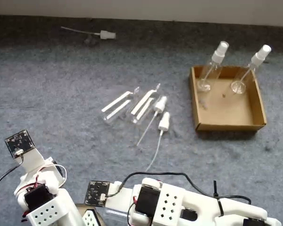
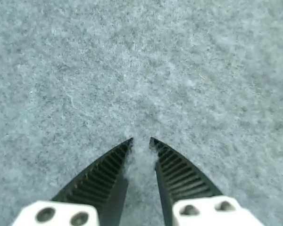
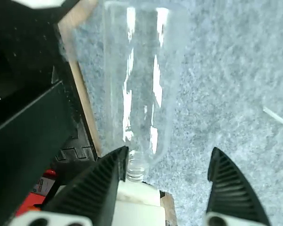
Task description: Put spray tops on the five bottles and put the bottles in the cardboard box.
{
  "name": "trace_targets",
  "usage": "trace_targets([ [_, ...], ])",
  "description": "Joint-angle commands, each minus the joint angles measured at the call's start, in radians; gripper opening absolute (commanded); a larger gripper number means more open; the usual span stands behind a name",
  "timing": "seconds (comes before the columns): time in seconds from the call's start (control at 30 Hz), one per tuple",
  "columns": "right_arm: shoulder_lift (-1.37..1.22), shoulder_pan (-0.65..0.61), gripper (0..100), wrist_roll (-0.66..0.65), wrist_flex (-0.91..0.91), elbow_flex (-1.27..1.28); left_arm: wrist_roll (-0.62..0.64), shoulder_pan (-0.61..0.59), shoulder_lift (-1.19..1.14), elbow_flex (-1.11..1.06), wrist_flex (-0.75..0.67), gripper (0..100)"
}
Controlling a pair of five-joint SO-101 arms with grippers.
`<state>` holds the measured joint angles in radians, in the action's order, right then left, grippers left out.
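A clear bottle (image 3: 137, 84) without a top lies between the fingers of my right gripper (image 3: 169, 150), which is partly open; the bottle's neck (image 3: 134, 170) sits close to one finger (image 3: 106, 181). My left gripper (image 2: 140, 141) hangs over bare grey carpet with its fingers drawn almost together and nothing between them. In the high view, two more topless bottles (image 1: 118, 107) (image 1: 144, 103) lie mid-table beside two spray tops (image 1: 159, 104) (image 1: 164, 122) with long tubes. The cardboard box (image 1: 226, 123) at the right holds two capped bottles (image 1: 211, 70) (image 1: 249, 70) standing upright.
Another spray top (image 1: 106, 34) lies far back on the left. Both arms (image 1: 37, 188) (image 1: 165, 202) sit at the near edge. Beside the right gripper's bottle stand a wooden board edge (image 3: 82, 101) and a black block (image 3: 28, 141).
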<state>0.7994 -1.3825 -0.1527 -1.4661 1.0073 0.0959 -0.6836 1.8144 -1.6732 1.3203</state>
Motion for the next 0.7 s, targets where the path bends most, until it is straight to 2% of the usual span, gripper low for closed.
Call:
trace_targets([
  [0.0, 0.008, -0.005, 23.8, 0.012, 0.068, 0.002, 0.009, -0.013, -0.004, -0.021, 0.003, 1],
  [0.27, 0.008, -0.005, 23.8, 0.012, 0.077, 0.002, 0.006, -0.021, -0.004, -0.021, 0.0, 1],
  [0.43, 0.008, -0.004, 23.8, 0.012, 0.165, 0.108, 0.006, -0.022, -0.004, -0.021, -0.002, 1],
  [0.53, 0.012, -0.004, 23.8, 0.012, 0.193, 0.189, 0.009, -0.058, -0.004, -0.021, -0.002, 1],
  [0.67, 0.008, -0.005, 23.8, 0.012, 0.194, 0.163, 0.009, -0.091, -0.004, -0.021, -0.002, 1],
])
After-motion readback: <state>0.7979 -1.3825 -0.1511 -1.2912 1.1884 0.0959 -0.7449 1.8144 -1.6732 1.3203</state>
